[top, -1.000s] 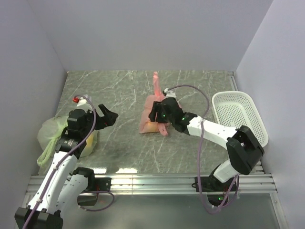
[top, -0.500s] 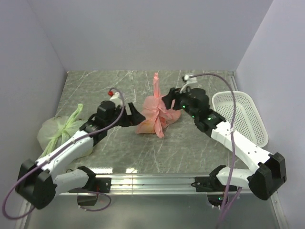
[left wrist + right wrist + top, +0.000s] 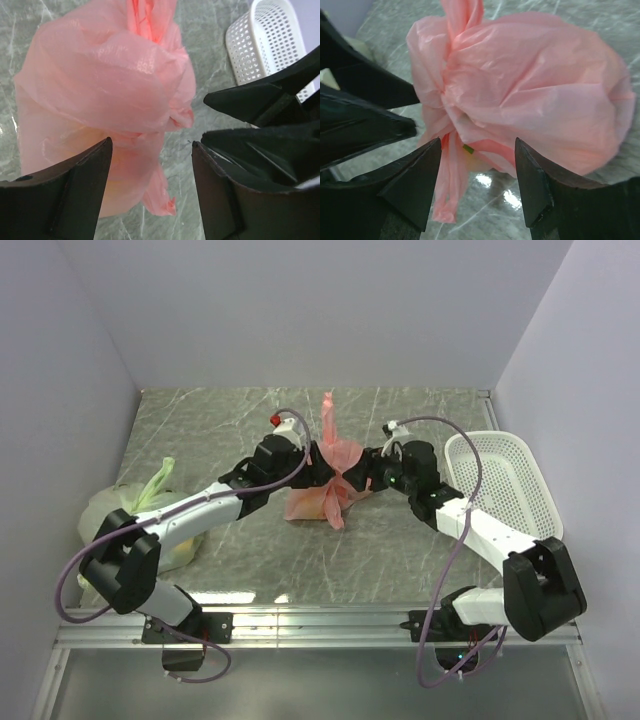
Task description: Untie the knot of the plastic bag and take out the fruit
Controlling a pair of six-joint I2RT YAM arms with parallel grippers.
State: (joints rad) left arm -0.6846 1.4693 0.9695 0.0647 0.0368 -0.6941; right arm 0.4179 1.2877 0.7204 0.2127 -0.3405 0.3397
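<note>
The plastic bag (image 3: pixel 318 502), thin, crinkly and likely slippery, is seen resting on the bench (image 3: pixel 220 420) between the left hand (image 3: pixel 152 145) and right hand (image 3: pixel 477 142), both spread and gripping nothing; its soft knot (image 3: pixel 448 107) is judged best pinched gently at the twisted tuft.

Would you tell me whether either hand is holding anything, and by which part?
Nothing is held: the left hand and the right hand both stand open on opposite sides of the plastic bag, close to its knot, gripping neither.
</note>
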